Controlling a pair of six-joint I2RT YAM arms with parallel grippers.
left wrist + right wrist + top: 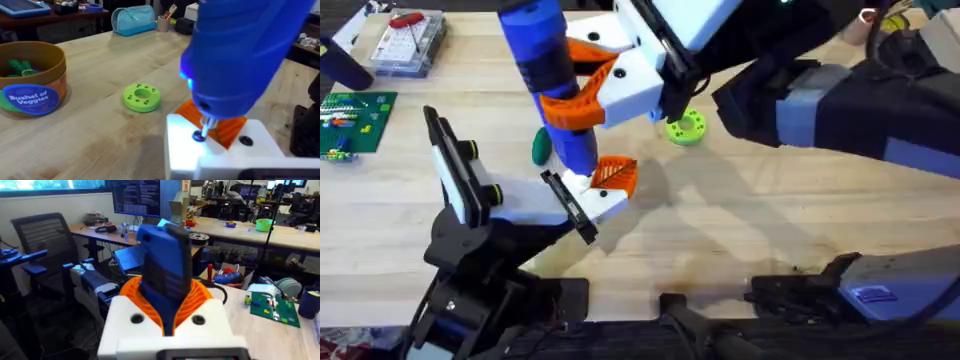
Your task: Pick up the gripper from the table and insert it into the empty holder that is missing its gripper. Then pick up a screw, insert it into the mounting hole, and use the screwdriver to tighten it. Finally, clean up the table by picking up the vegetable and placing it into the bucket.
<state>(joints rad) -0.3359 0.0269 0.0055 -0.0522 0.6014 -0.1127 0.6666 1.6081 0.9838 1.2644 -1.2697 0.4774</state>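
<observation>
The surface (740, 230) is pale wood. The right gripper (605, 85) reaches across the middle, its white fingers with orange ribbed pads closed round the screwdriver (550, 75). The screwdriver stands near upright, long axis vertical with a slight lean, bit end down. In the left wrist view its thin metal bit (206, 126) meets a dark screw head (198, 136) on a white block (220, 155), with an orange ribbed part (227, 125) just behind. The holder (570, 205), a flat black bar, lies diagonally at the tip of the white wrist piece. The left gripper is closed. The bucket (32, 77) stands apart, green items inside. The lime disc (686, 128) lies near. The vegetable (541, 148) lies on the surface just beside the screwdriver.
</observation>
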